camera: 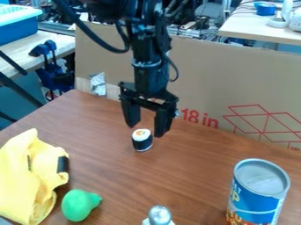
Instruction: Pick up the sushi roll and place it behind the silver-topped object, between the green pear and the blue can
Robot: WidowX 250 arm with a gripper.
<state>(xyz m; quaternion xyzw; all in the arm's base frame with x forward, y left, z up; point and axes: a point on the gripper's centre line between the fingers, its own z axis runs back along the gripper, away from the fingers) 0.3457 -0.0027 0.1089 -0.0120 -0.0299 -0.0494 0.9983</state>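
From the camera view, I have the black two-finger claw (147, 131) hanging over the far part of the brown wooden table (182, 173), its fingers spread well apart with nothing held. The small sushi-roll piece, white-topped with a dark wrap (142, 140), stands upright just below the gap between the tips, nearer the far edge than the near one. By my reading, the claw is lined up close to it, but the grasp is not made — so any handling of the roll is left.

Around it I see a crumpled yellow cloth (20, 176) by the left edge, a green pear-shaped toy (79, 205) and a silver-topped object (159, 215) toward the near edge, and a blue-labelled metal can (258, 193) at the near right. A cardboard panel (200, 74) stands behind the far edge — beyond it, a blue bin (17, 33), blue clamps (53, 72) and a pale workbench (253, 28).
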